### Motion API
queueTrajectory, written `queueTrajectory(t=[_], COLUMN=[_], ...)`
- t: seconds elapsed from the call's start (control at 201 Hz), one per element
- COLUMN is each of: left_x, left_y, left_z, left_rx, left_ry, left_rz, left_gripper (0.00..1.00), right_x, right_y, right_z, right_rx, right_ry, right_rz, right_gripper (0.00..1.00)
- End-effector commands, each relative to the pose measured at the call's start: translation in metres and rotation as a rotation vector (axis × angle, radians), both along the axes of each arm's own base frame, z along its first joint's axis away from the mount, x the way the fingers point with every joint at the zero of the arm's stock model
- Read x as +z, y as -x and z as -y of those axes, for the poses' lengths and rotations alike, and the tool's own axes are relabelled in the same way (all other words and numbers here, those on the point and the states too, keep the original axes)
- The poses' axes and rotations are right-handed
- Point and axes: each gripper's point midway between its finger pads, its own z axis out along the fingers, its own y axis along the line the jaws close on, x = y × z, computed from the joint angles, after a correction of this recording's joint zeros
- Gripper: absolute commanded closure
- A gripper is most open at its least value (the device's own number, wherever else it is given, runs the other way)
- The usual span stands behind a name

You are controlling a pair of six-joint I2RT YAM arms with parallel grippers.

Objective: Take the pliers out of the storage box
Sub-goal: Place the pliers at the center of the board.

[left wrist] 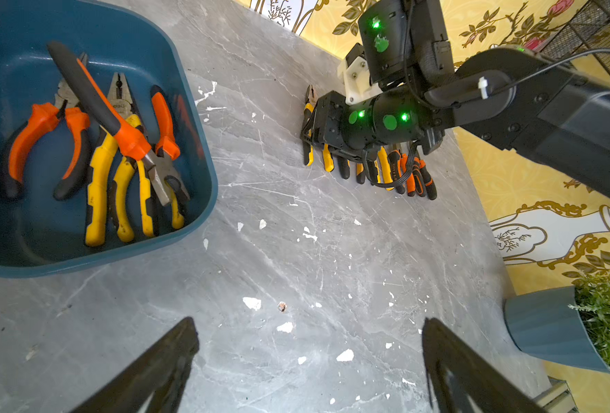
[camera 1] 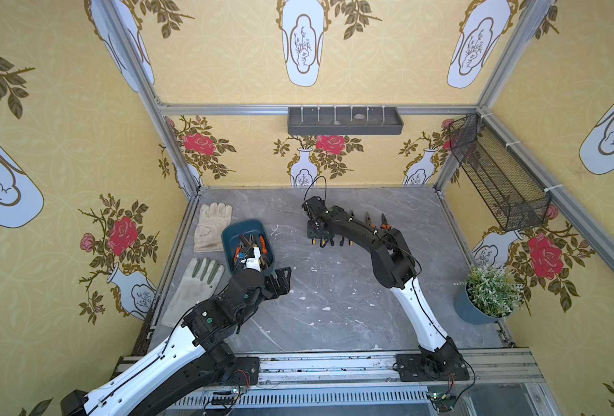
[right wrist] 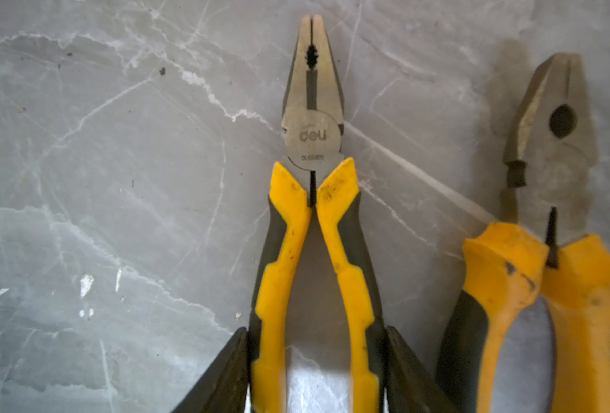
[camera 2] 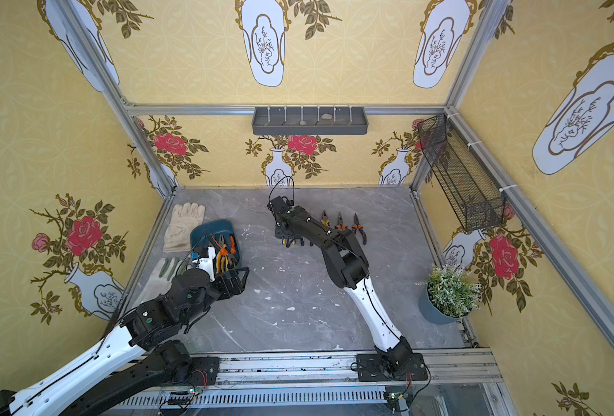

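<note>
Nearest, the left tool (left wrist: pixel 308 321) hovers over the grey marbled worktop (camera 1: pixel 334 288) with its jaws spread wide and nothing between them, just off the near right corner of the storage box (camera 1: pixel 244 225). To the box's near left a pale glove (camera 1: pixel 193 288) lies flat. Over at the right edge of the worktop stands a potted plant (camera 1: pixel 489 288).

The box sits on the left side and holds a heap of pliers (left wrist: pixel 117 143), orange-and-black and yellow-and-black handles crossed over one another (one orange pair lies slantwise on top). To the box's left, toward its far side, a second glove (camera 1: pixel 211 223) lies palm down.

Farther back, toward the middle, the right tool (right wrist: pixel 316 332) is closed partway round the handles of a yellow-handled pair (right wrist: pixel 312 136), one finger against each outer side. That pair lies flat on the worktop, jaws pointing far, at the left end of a row of pliers (camera 2: pixel 339 225) laid side by side. Its neighbour (right wrist: pixel 554 143) is just beside it.

On the far wall hangs a grey divided tray (camera 1: pixel 345 120). A black mesh basket (camera 1: pixel 496 173) hangs on the right wall.
</note>
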Motion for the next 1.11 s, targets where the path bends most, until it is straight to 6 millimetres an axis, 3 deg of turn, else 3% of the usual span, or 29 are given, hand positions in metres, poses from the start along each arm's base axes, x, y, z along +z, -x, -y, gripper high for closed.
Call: queueTrajectory(t=[0.0,0.652,1.1], left_x=[0.002,0.004,0.007], left_y=[-0.001,-0.001,-0.002], left_z=[0.001,0.002,0.003], left_rx=[0.001,-0.001,-0.005], left_ry=[0.009,0.008,0.002], left_rz=[0.005,0.006,0.01], left_gripper=[0.01,0.01,0.01], right_x=[0.005,0.004,0.021], right_y=[-0.001,-0.002,-0.011], right_z=[0.007,0.006,0.002], right_rx=[-0.028,-0.019,-0.009], right_ry=[0.018,0.015,-0.006], right_rz=[0.013,0.003,0.034], right_gripper=[0.47,0.31,0.3])
